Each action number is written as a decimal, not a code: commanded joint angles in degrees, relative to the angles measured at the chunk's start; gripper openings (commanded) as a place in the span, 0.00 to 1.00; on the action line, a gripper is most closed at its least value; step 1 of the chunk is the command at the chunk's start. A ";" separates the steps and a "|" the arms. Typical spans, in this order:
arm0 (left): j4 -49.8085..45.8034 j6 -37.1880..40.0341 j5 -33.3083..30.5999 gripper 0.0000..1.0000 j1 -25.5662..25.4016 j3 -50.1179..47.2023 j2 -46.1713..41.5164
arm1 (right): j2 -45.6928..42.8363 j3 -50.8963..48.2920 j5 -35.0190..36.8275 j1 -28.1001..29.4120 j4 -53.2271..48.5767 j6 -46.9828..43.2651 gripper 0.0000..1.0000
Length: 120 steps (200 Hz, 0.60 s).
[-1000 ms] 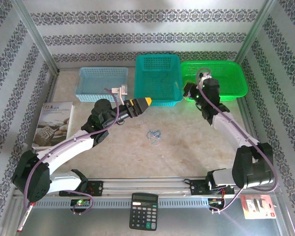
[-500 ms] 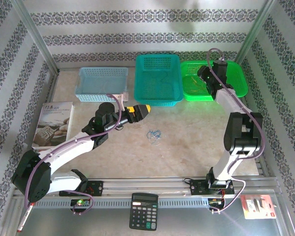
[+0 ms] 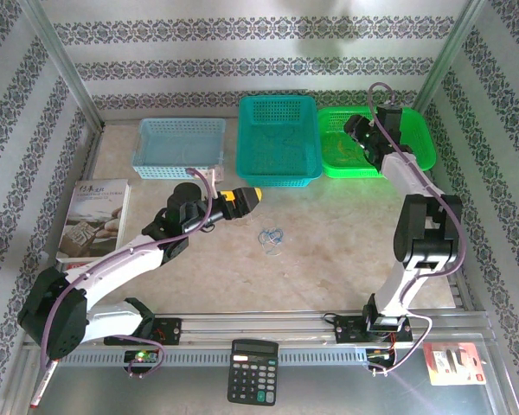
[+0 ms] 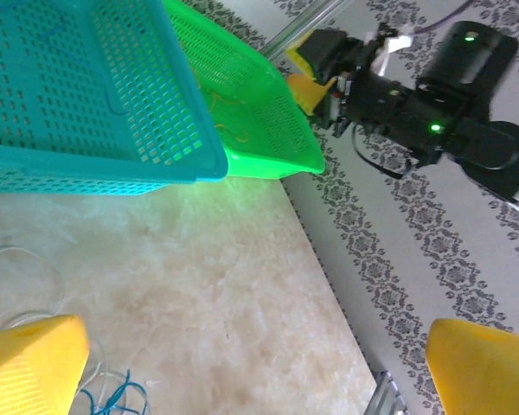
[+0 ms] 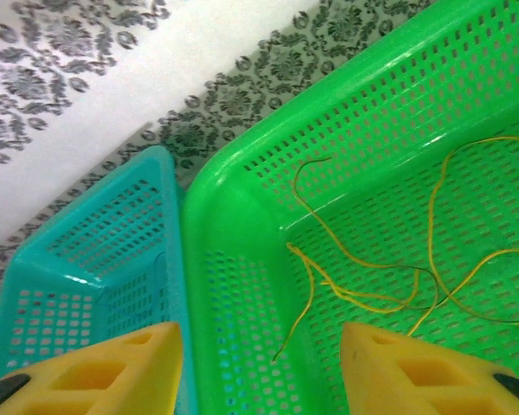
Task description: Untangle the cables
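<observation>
Book (image 3: pixel 93 220): lies flat at the left edge of your tabletop (image 3: pixel 346 251), beside the left arm's elbow.
Light blue basket (image 3: pixel 180 147): the leftmost of three baskets along the back wall, just behind your left wrist.
Left claw (image 3: pixel 246 197): fingers wide apart, gripping nothing. It sits just in front of the teal basket's near left corner and points right, with the tangle near it on the right.
Left wrist view: your left claw (image 4: pixel 259 372) has a yellow fingertip at each lower corner and bare tabletop between them.
Calculator (image 3: pixel 253 372): rests on the near metal ledge, between the two arm bases.
Bluish-white cable tangle (image 3: pixel 271 238): loose on mid-tabletop in front of the teal basket, touching no basket. The left wrist view picks out pale loops and a blue strand (image 4: pixel 112 398) by the left fingertip.
Teal basket (image 3: pixel 278 138): the middle basket, its wall pressed against the green one.
Right claw (image 3: pixel 356 138): over the green basket, fingers apart with nothing between them (image 5: pixel 259 372).
Green basket (image 3: pixel 415 151): the rightmost basket.
Yellowish-orange cables (image 5: pixel 372 277): loose strands on the green basket's floor, clear from the right wrist and too fine to trace from overhead.
Red packet (image 3: pixel 452 363): on the ledge at the near right corner.
</observation>
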 commanded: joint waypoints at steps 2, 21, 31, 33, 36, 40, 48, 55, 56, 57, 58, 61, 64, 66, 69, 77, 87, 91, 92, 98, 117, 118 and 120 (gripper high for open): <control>-2.60 1.69 -2.13 1.00 -0.06 -0.83 -0.58 | -5.31 -3.01 -3.49 1.95 2.62 0.71 0.51; -3.81 1.88 -3.36 1.00 -0.03 -1.36 -0.59 | -8.71 -6.33 -3.97 4.41 3.58 0.01 0.52; -4.96 2.20 -4.52 1.00 0.02 -1.58 -0.58 | -10.65 -8.32 -4.03 6.12 3.91 -0.84 0.51; -5.29 2.29 -4.72 1.00 -0.02 -1.55 -0.60 | -11.01 -8.71 -4.02 6.52 3.96 -1.04 0.51; -5.88 2.41 -5.19 1.00 -0.03 -1.47 -0.61 | -11.46 -9.32 -3.99 7.07 4.05 -1.34 0.51; -6.86 2.64 -5.78 1.00 0.02 -1.39 -0.52 | -12.36 -10.16 -3.76 7.77 4.09 -1.62 0.51; -8.73 3.21 -6.81 1.00 0.05 -1.14 -0.33 | -13.86 -11.94 -3.61 9.21 4.24 -2.01 0.51; -10.40 3.83 -7.66 1.00 0.12 -0.88 -0.18 | -15.34 -13.76 -3.39 10.65 4.70 -2.22 0.51; -10.61 3.91 -7.82 1.00 0.16 -0.77 -0.14 | -15.55 -14.05 -3.39 10.84 4.79 -2.31 0.52; -10.71 3.99 -7.94 1.00 0.18 -0.72 -0.08 | -15.69 -14.29 -3.38 11.02 4.79 -2.35 0.52; -11.03 4.07 -8.00 1.00 0.15 -0.64 -0.05 | -15.90 -14.53 -3.34 11.24 4.88 -2.38 0.52; -11.79 4.41 -8.38 1.00 0.20 -0.52 0.04 | -16.32 -15.31 -3.23 11.66 5.04 -2.44 0.51; -12.44 4.70 -8.70 1.00 0.28 -0.37 0.19 | -16.97 -16.09 -3.13 12.35 5.13 -2.56 0.51; -12.89 4.93 -8.90 1.00 0.35 -0.24 0.25 | -17.42 -16.56 -3.01 12.81 5.21 -2.66 0.51; -13.36 5.21 -9.15 1.00 0.42 -0.08 0.32 | -18.10 -17.33 -2.75 13.39 5.30 -2.78 0.52; -15.11 6.25 -9.71 1.00 0.60 0.43 0.72 | -19.53 -19.53 -2.36 15.24 5.36 -3.31 0.51; -17.49 7.70 -10.51 1.00 0.72 1.38 1.48 | -21.55 -22.11 -1.50 17.47 5.39 -3.94 0.51; -18.71 8.26 -10.81 1.00 0.77 1.82 1.81 | -22.29 -23.19 -0.96 18.67 5.41 -4.21 0.52; -19.07 8.36 -10.89 1.00 0.75 1.90 1.95 | -22.45 -23.47 -0.89 18.98 5.46 -4.27 0.51; -20.76 8.89 -11.35 1.00 0.82 2.89 2.67 | -23.49 -25.02 -0.15 20.44 5.42 -4.58 0.51; -24.29 10.43 -11.37 1.00 0.82 4.44 5.12 | -26.68 -30.06 1.57 25.20 5.66 -5.41 0.52; -24.36 10.42 -11.39 0.99 0.82 4.49 5.23 | -26.84 -30.37 1.73 25.20 5.67 -5.44 0.52; -24.77 10.47 -11.40 1.00 0.82 4.56 5.49 | -27.12 -30.88 1.85 25.75 5.68 -5.58 0.52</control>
